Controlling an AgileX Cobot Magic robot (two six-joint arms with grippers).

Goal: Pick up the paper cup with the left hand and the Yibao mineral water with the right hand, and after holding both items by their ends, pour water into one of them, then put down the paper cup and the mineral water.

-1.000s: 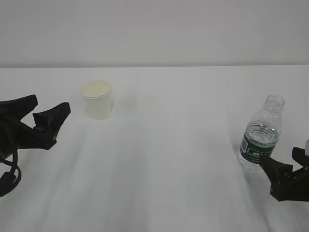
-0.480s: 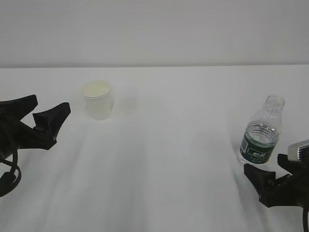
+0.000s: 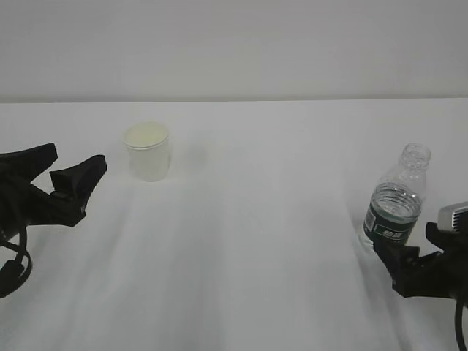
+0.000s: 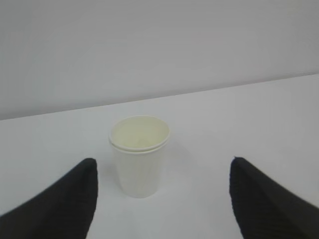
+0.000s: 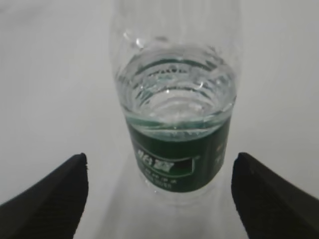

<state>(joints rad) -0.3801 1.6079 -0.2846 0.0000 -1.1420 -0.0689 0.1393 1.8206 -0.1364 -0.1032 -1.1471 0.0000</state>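
Small cream tapered paper cup [image 3: 148,151] upright on white table [image 3: 256,219], far left. Black left gripper [image 3: 64,174] spread wide, empty, beside it. Clear ribbed green-labelled water bottle [image 3: 395,202] upright, right; black right gripper [image 5: 159,194] spread, just short of it, not touching.

The exterior camera looks down at a slant across the white surface [image 3: 256,219] toward the far wall, taking in both arms at the side edges. The left wrist camera looks level over the surface between its gripper [image 4: 162,199] fingers at the paper cup [image 4: 139,154] (also seen in the exterior view). The right wrist camera sits much nearer its subject, the Yibao mineral water [image 5: 174,119], which fills the frame and stands at the exterior view's right.
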